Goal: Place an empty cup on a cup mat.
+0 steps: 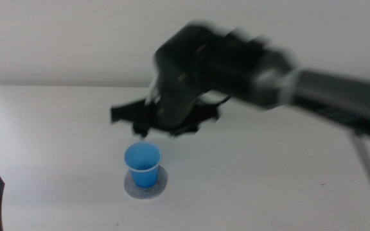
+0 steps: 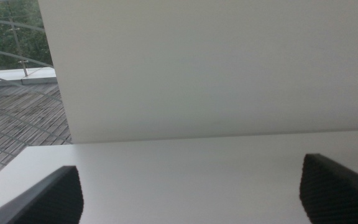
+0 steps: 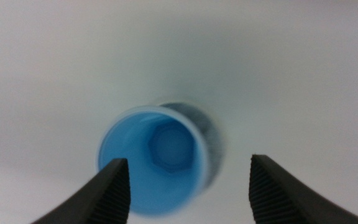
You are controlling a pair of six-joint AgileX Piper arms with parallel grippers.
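Dark, ribbed jaws of the left gripper (image 2: 191,193) wait wide apart, empty, at the table's (image 1: 56,128) near-left edge. Centre: the blue tapered plastic cup (image 1: 142,164) stands upright on the round speckled grey mat (image 1: 161,184). Above it — blurred — the right gripper (image 1: 162,125) hangs, jaws spread wide, holding nothing.

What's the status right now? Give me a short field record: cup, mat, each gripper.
cup: blue cup upright, standing on the mat, empty inside in the right wrist view
mat: grey round mat flat on the white table, edge showing around the cup's base
right gripper: right gripper above the cup, jaws open, not touching it, image blurred
left gripper: left gripper open, holding nothing, waiting at the table's near left edge
task state: cup appears placed on the mat
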